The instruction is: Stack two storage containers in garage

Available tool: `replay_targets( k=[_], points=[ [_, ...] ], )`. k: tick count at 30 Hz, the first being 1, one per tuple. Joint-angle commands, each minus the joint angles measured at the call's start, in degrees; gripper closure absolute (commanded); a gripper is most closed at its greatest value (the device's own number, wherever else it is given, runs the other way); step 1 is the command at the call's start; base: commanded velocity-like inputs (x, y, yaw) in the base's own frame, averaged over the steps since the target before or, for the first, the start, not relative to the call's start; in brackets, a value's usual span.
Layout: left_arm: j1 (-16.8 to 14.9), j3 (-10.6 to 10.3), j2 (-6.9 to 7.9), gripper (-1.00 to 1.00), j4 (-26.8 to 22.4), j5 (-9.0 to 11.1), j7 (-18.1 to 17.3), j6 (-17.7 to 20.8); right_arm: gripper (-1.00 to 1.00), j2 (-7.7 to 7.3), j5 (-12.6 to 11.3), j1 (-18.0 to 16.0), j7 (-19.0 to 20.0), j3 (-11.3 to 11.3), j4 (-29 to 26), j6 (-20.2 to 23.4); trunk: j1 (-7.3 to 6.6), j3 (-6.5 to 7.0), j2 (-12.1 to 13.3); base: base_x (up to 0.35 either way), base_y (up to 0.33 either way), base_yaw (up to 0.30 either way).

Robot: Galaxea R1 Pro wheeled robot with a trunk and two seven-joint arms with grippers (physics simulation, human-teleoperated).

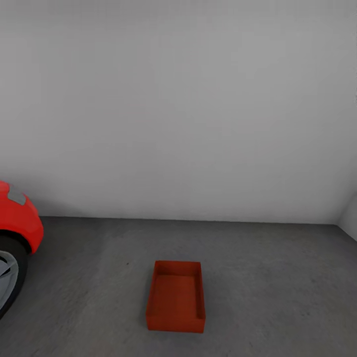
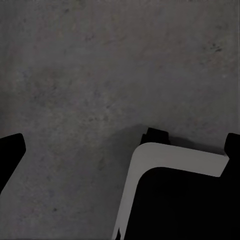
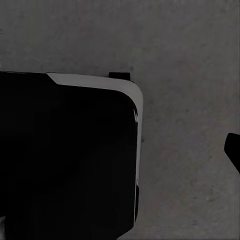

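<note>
Here, 1 storage container [image 1: 175, 296] sits on the dark grey concrete floor [image 1: 267, 277] in the lower middle of the head view, open side up and empty as far as its inside shows. It stands well apart from the pale grey wall [image 1: 188, 109] that fills the upper part of that frame. At the left edge, the red car [image 1: 17, 223] shows a fender and part of a wheel, also well apart from the container.

So the garage half of the job looks partly done: 1 box is already down on the right kind of floor, with nothing stacked on it. Judging from that, what is left is to bring the 2nd box here and set it squarely on top of this one.

The left wrist view looks onto bare concrete, with dark fingertips [image 2: 10, 150] at opposite edges of the frame and a black, white-trimmed part of the robot's body [image 2: 175, 200] in the lower right. That wide spacing suggests the left gripper is spread apart and holds nothing. The right wrist view shows the same kind of black body [image 3: 65, 160] and 1 dark tip [image 3: 234, 150] at the right edge; with so little of it in frame, I cannot tell how far the right gripper is parted.
</note>
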Motion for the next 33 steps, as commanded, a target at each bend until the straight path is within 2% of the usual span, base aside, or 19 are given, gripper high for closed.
replay_targets(
  k=[1,33],
  points=[
    [0.0,0.0,-0.01,-1.00,0.1,0.3,0.0,-0.2,-1.00,0.01,-0.6,-0.1,0.3,0.4,0.2,-0.3,0.00,0.03,0.0,0.000,0.000,0.000],
    [0.0,0.0,-0.01,-1.00,0.1,0.3,0.0,-0.2,-1.00,0.02,-0.6,-0.1,0.3,0.5,0.2,-0.4,0.00,3.03,0.0,0.000,0.000,0.000]
  ],
)
